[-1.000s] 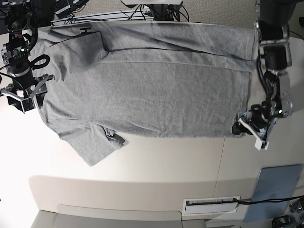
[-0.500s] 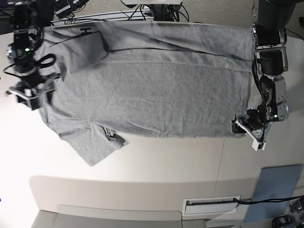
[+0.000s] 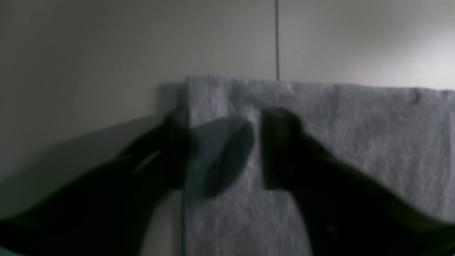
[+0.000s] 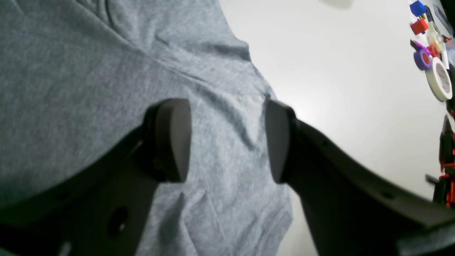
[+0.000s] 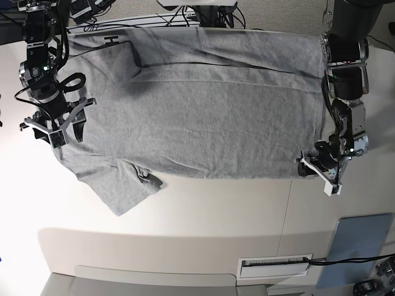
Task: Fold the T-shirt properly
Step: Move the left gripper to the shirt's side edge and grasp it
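The heather-grey T-shirt (image 5: pixel 203 117) lies spread flat across the table, neck end to the left and hem to the right. One sleeve (image 5: pixel 120 185) sticks out toward the front left. My left gripper (image 5: pixel 315 171) is open at the front hem corner. In the left wrist view (image 3: pixel 227 149) one finger (image 3: pixel 176 149) is over bare table beside the shirt edge and the other is over the cloth (image 3: pixel 355 142). My right gripper (image 5: pixel 62 131) is open over the shoulder area. In the right wrist view (image 4: pixel 225 140) one pad sits over grey cloth (image 4: pixel 89 89) and the other at the shirt's edge by the bare table.
A blue-grey pad (image 5: pixel 361 246) lies at the front right and a white vent strip (image 5: pixel 274 265) at the front edge. Cables (image 5: pixel 185 12) run behind the table. Tape rolls and small coloured parts (image 4: pixel 439 78) lie off to the side. A table seam (image 5: pixel 287 209) runs forward from the hem.
My right gripper has moved rightward from the bare table onto the shirt's shoulder area. My left gripper has shifted slightly left toward the hem corner. The shirt has not moved.
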{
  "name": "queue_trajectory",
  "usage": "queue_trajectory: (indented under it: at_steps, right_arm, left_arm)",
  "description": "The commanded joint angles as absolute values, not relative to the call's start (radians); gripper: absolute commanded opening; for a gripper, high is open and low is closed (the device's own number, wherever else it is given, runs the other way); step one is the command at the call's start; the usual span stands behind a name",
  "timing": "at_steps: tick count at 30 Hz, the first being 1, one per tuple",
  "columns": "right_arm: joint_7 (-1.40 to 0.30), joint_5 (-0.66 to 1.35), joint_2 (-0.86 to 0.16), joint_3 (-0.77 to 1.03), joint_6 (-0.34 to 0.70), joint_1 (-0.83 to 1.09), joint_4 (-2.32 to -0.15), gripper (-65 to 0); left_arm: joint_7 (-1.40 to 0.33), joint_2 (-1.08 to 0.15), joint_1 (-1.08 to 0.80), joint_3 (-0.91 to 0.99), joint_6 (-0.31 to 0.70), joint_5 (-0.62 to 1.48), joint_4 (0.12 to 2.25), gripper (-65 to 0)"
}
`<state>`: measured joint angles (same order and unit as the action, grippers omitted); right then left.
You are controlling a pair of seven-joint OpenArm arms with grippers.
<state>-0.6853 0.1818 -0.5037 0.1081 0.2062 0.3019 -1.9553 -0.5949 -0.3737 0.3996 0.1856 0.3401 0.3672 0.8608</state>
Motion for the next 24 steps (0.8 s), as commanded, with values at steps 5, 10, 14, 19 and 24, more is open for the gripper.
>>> queue_trajectory:
  at_steps: [5, 10, 14, 19, 24]
  right_arm:
    - [-0.665, 0.184, -0.521, 0.117, 0.195, 0.22, -1.862, -32.4]
    - [-0.684, 0.252, -0.51, 0.117, 0.294, 0.029, -1.65, -32.4]
    - [-0.816, 0.289, -0.475, 0.117, 0.375, -0.191, -1.457, -32.4]
    - [-0.933, 0.298, -0.435, 0.11, 0.5, -0.436, -1.154, -32.4]
    - [-0.871, 0.281, -0.415, 0.043, 0.548, -0.621, -0.857, -32.4]
  left_arm:
    - [-0.639, -0.38, 0.416, 0.185, 0.464, 0.369, 0.864, -65.0]
    - [-0.639, -0.38, 0.416, 0.185, 0.498, 0.367, 0.864, -65.0]
    - [-0.639, -0.38, 0.415, 0.185, 0.498, 0.358, 0.864, -65.0]
    - [-0.64, -0.38, 0.415, 0.185, 0.499, 0.358, 0.864, -65.0]
    - [-0.647, -0.38, 0.416, 0.186, 0.498, 0.358, 0.864, -65.0]
